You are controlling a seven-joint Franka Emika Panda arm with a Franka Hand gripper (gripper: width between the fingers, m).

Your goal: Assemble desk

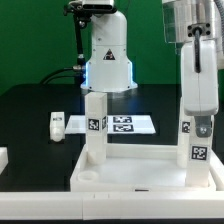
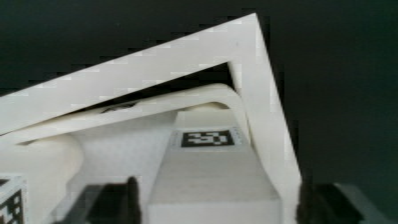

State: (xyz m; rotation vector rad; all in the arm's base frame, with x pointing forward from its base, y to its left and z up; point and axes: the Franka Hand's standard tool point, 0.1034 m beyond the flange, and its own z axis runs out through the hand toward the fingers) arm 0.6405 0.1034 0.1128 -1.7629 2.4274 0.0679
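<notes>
1. Now our gripper releases a leg standing in the desk panel's corner on the exterior view's right.
2. We should twist it fully home, staying vertical.
3. Another leg stands fitted; a third lies on the tabletop.

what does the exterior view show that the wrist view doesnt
Only the exterior view shows the robot base, the marker board, a loose leg lying on the table, and a standing leg at the panel's far corner. Only the wrist view shows the gripper's dark fingertips close up. Both show the desk panel and the tagged leg under the gripper.
</notes>
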